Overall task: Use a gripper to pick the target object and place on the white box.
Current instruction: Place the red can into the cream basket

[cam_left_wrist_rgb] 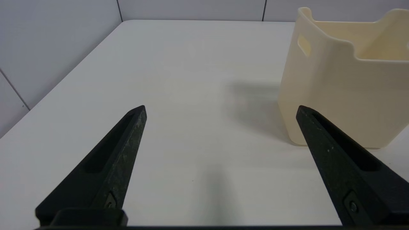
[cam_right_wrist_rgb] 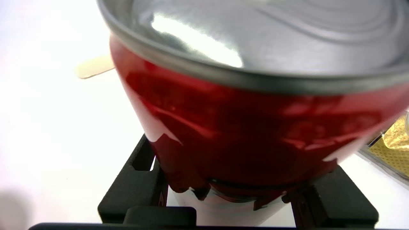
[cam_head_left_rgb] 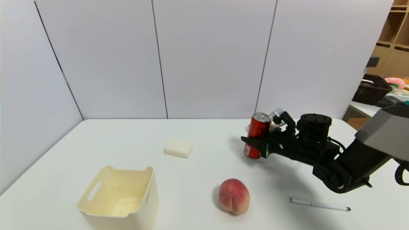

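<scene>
The slim red can with its silver top stands far right of the table's middle, leaning slightly. My right gripper is shut on the can's lower half, one black finger on each side. In the right wrist view the can fills the frame between the two fingers. Whether its base touches the table cannot be told. The cream-white box stands open-topped at the near left. My left gripper is open over bare table, just beside the box's wall; it does not show in the head view.
A pink-red peach lies between the can and the box. A flat white block sits farther back, and a pen lies at the near right. A gold packet lies right behind the can. Wall panels close off the back and left.
</scene>
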